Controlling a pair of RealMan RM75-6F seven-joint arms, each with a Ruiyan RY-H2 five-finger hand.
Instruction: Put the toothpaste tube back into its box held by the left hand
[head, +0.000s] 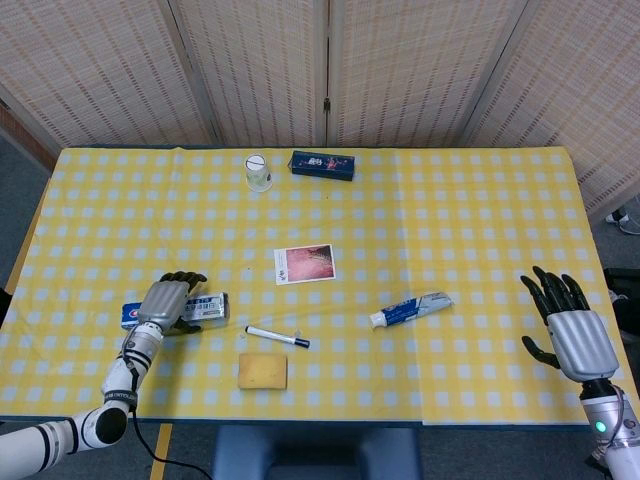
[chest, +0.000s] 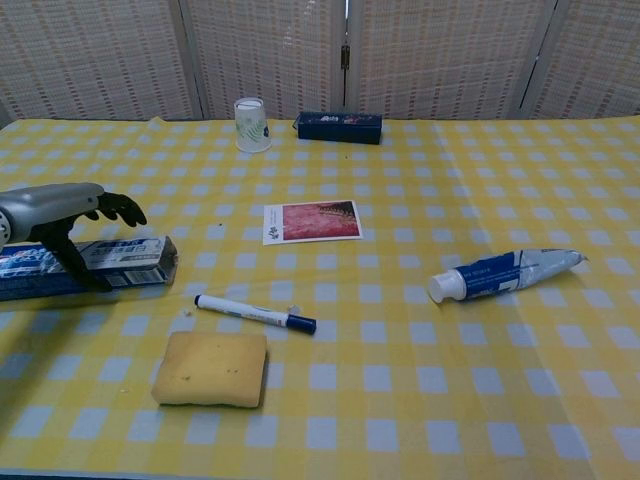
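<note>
The blue and white toothpaste box (head: 207, 306) (chest: 130, 258) lies flat at the table's left front, its open end facing right. My left hand (head: 168, 303) (chest: 60, 210) arches over the box's middle, fingers spread past its far side and thumb reaching down its near side; no firm grip shows. The toothpaste tube (head: 410, 310) (chest: 500, 272) lies right of centre, white cap toward the left. My right hand (head: 570, 335) hovers open near the table's front right corner, well clear of the tube, and shows only in the head view.
A marker (head: 278, 337) (chest: 255, 313) and a yellow sponge (head: 263, 370) (chest: 210, 368) lie between box and tube. A photo card (head: 305, 264) sits mid-table. A paper cup (head: 259, 172) and a dark blue box (head: 322, 165) stand at the far edge.
</note>
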